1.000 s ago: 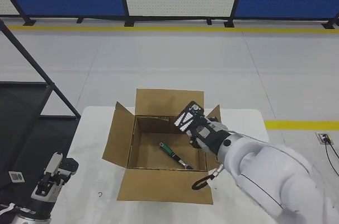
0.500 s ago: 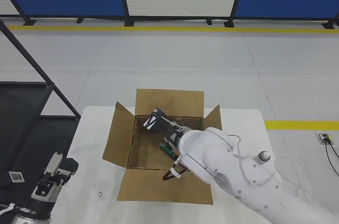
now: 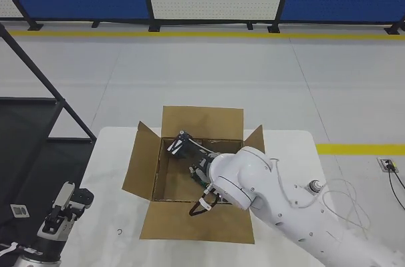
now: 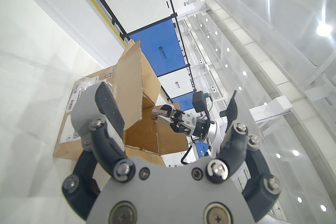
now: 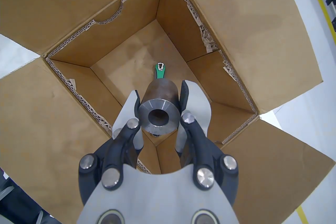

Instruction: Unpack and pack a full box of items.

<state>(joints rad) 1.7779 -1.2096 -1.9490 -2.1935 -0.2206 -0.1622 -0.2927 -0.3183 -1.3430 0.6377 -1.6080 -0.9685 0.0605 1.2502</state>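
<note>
Right tool [image 5: 160, 92] — gripping cylinder [image 5: 158, 108] (above box [image 5: 178, 25]).

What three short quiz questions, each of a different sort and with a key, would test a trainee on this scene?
1. True or false: the right gripper is shut on the metal cylinder, above the open cardboard box.
2. What lies on the box's floor? A) green-handled wrench B) roll of tape C) cup
3. Fill in: the left gripper has its jaws ____.
Key: 1 true; 2 A; 3 open.
</note>
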